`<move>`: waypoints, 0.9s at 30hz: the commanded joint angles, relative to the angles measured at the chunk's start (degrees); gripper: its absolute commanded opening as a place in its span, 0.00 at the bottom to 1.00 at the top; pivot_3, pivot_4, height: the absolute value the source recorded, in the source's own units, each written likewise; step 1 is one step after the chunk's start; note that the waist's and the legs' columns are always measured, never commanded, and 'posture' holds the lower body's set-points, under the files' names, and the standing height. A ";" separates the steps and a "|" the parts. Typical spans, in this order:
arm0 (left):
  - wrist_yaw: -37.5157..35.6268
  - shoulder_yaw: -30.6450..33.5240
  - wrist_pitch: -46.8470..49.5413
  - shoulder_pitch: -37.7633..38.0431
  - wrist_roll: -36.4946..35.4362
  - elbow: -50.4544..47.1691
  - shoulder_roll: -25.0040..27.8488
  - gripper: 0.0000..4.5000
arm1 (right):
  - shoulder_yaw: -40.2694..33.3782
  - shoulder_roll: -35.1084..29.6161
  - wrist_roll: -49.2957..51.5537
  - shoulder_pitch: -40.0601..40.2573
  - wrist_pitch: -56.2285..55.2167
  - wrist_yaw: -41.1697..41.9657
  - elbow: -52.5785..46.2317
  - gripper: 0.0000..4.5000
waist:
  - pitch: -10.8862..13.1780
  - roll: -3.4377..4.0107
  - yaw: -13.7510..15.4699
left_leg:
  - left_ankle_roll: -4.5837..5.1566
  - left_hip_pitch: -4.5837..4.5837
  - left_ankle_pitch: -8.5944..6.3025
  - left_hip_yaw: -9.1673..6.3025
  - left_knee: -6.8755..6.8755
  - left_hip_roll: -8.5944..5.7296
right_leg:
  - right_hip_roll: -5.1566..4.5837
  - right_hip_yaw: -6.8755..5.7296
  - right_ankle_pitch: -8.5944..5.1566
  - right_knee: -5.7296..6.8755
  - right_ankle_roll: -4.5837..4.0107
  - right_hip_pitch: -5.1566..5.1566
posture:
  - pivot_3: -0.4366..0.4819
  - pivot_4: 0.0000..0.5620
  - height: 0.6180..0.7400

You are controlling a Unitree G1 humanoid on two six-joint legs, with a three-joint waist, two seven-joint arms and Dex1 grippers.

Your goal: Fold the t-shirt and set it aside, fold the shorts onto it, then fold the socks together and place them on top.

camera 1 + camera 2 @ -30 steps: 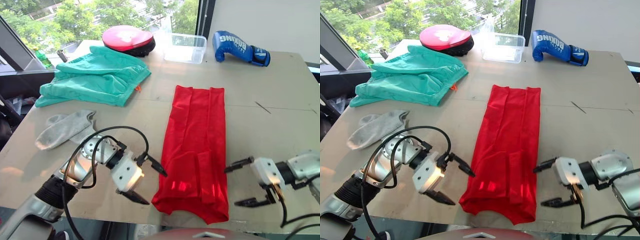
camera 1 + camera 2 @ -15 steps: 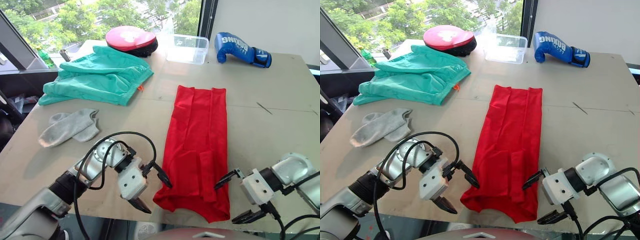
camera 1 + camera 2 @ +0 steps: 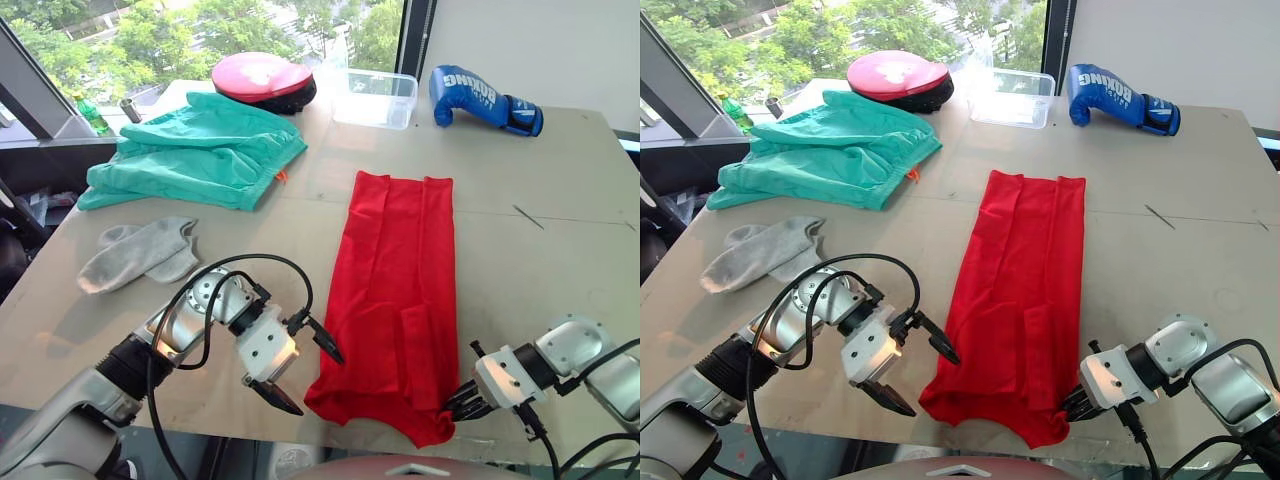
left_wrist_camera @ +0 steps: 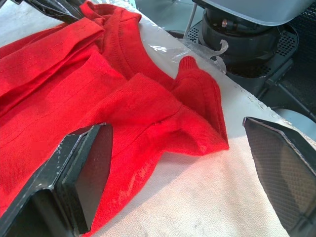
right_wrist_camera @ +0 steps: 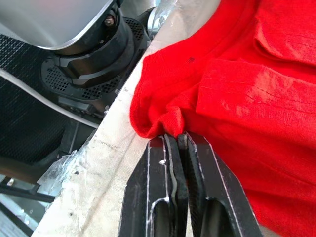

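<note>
T-shirt half folded; shorts and socks untouched.

Your t-shirt (image 3: 397, 295) lies as a long strip down the table (image 3: 560, 210). Your right gripper (image 5: 178, 140) has pinched its near corner, while your left gripper (image 3: 300, 367) hangs spread just beside the other corner. The shorts (image 3: 195, 150) and socks (image 3: 140, 255) wait far left, near the window (image 3: 200, 35), with a boxing glove (image 3: 483, 97) beyond.

Left end effector (image 3: 298, 364) hangs low with fingers spread wide; right end effector (image 3: 1072, 404) has fingers pressed together.
</note>
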 commanded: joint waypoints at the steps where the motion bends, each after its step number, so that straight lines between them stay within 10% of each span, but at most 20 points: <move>1: -0.20 -2.47 -5.72 -0.96 1.41 0.51 1.34 1.00 | -0.38 0.31 0.55 1.29 1.24 -1.72 -0.48 0.02 | -0.01 -0.02 0.00 | 0.00 0.01 0.00 0.00 0.00 0.00 | 0.00 0.00 0.00 0.01 0.00 0.00 | 0.48 0.27 0.96; 9: -0.20 -5.73 -16.43 -4.26 7.57 7.20 -3.34 1.00 | -0.44 0.31 0.69 2.62 1.75 -3.34 -1.60 0.02 | -0.07 -0.04 0.16 | 0.01 0.05 0.00 0.01 0.05 0.00 | 0.00 0.01 0.00 0.15 -0.01 0.00 | 0.48 0.27 0.96; 21: -0.20 -3.55 -14.11 -6.42 5.99 11.34 -8.86 0.00 | -2.11 -0.06 2.14 3.62 3.69 -5.59 -3.92 0.00 | -0.29 0.05 0.54 | 0.02 0.15 0.00 -0.03 0.14 -0.03 | 0.01 0.03 0.00 0.28 -0.01 0.09 | 0.48 0.27 0.96; 27: -0.20 -5.69 -3.31 -3.48 -2.38 2.14 -0.13 0.00 | -3.71 -1.75 7.47 6.28 9.28 -6.59 -11.08 0.00 | -0.27 0.03 0.07 | 0.01 0.09 -0.01 -0.06 0.15 0.01 | 0.00 0.05 -0.02 0.50 -0.01 -0.01 | 0.48 0.27 0.96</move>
